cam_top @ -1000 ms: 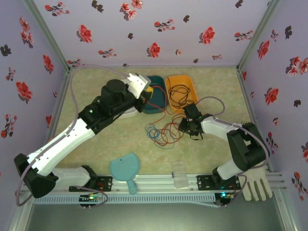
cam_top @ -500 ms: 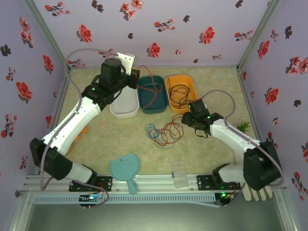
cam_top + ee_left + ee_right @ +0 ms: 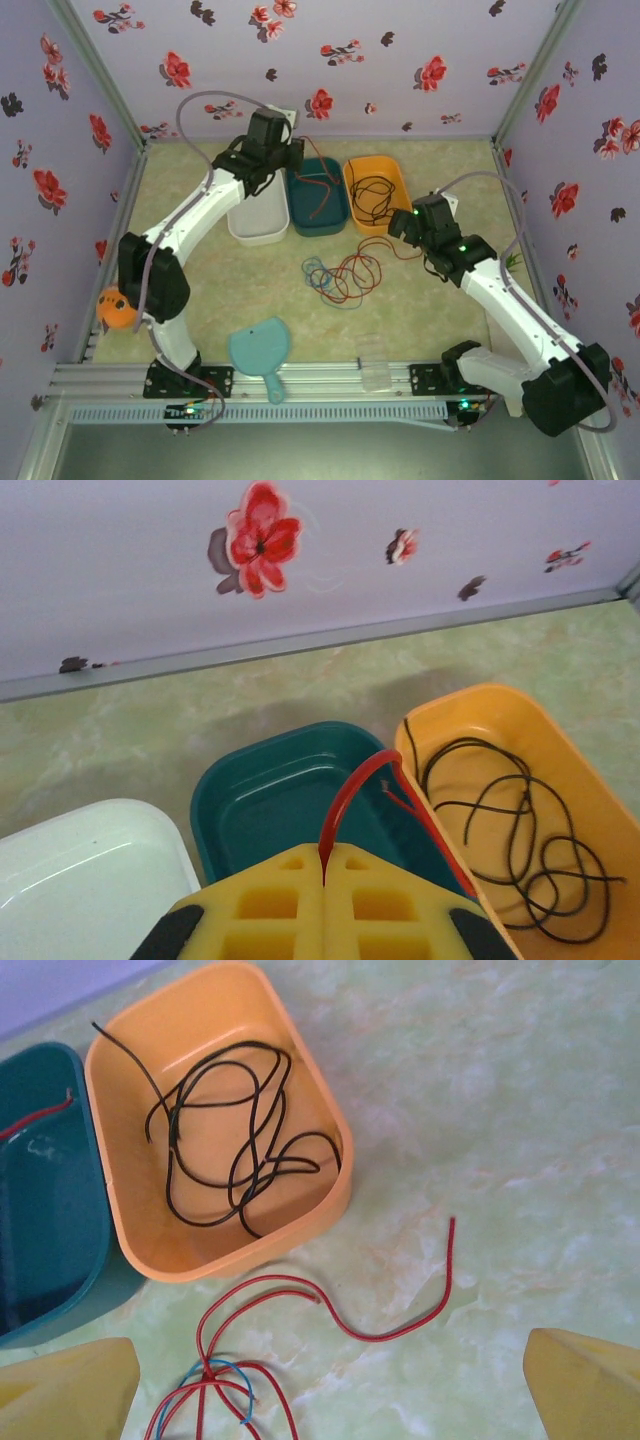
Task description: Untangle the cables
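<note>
The left tool (image 3: 322, 858) is pressed shut, its two yellow fingers meeting on a red cable (image 3: 338, 805). The cable rises out of the pinch in a narrow loop and runs down again on the right. Below that loop is a teal bin (image 3: 270, 810), and from the overhead camera the cable trails across the bin's floor. A white bin (image 3: 80, 870) touches the teal one on the left. An orange bin (image 3: 560, 770) touches it on the right and holds a loosely coiled black cable (image 3: 512, 830). All three bins sit in a row near the flowered back wall (image 3: 300, 590).

The right tool (image 3: 330, 1355) is spread wide and holds nothing, its yellow fingers far apart at the two lower corners of its own camera view. It hangs over the marbled green tabletop (image 3: 520, 1140), near the front right corner of the orange bin. Between and just ahead of the fingers lies the tangle (image 3: 215, 1395). It is made of several red strands knotted with a small blue loop, and one loose red end curls off to the right. From overhead the tangle sits in the middle of the tabletop, in front of the bins, between the two arms and clear of both tools.

A pale blue paddle (image 3: 260, 348) lies at the near edge. An orange toy (image 3: 118, 308) sits by the left arm.
</note>
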Robot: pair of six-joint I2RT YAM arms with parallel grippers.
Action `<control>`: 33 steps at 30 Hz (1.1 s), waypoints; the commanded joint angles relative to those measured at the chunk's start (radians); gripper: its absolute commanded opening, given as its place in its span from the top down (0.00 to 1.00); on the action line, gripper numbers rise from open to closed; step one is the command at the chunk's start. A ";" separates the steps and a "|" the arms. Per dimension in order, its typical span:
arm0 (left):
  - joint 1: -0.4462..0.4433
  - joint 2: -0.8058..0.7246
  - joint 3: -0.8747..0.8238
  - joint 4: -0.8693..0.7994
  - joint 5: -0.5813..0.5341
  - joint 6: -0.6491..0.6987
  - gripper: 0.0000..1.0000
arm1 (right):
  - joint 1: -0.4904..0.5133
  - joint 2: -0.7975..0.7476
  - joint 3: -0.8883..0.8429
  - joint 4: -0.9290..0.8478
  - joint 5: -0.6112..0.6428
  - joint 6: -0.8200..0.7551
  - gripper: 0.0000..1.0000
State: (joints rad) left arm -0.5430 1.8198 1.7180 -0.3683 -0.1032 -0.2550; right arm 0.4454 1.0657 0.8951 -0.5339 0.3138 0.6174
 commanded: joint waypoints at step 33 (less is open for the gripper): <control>-0.041 0.414 0.273 -0.207 -0.066 0.073 1.00 | -0.052 -0.027 -0.018 0.002 0.094 0.061 0.01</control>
State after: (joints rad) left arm -0.5827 2.1956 1.9450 -0.5064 -0.2008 -0.2142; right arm 0.4034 1.0454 0.8963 -0.5411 0.3820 0.6395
